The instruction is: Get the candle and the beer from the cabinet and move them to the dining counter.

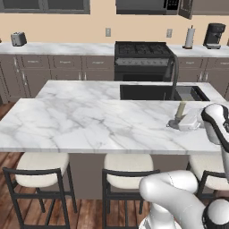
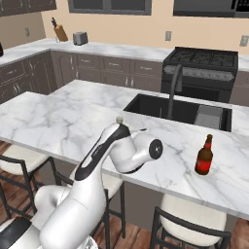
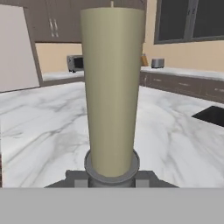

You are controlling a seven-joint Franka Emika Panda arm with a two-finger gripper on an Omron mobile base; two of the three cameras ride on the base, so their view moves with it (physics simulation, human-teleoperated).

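The pale olive candle [image 1: 181,109] stands upright in its round dark grey holder on the dining counter [image 1: 89,123], near its middle. My gripper [image 1: 178,123] is shut on the candle at the holder. In the hand view the candle [image 3: 113,87] rises right in front of the camera, with the gripper [image 3: 111,180] low at its holder. In the right base view only the candle top [image 2: 119,119] peeks above my arm. The brown beer [image 2: 204,156] with its red label stands upright on the dining counter [image 2: 58,121], to the right of my arm and apart from it. A cabinet door [image 1: 185,8] hangs open at the top right.
A black sink [image 1: 156,92] with a tall dark faucet [image 1: 175,74] lies just behind the candle. Cream stools [image 1: 42,163] stand under the counter's near overhang. The stove [image 1: 143,56], a paper-towel roll [image 1: 189,38] and a coffee machine [image 1: 214,36] line the back wall.
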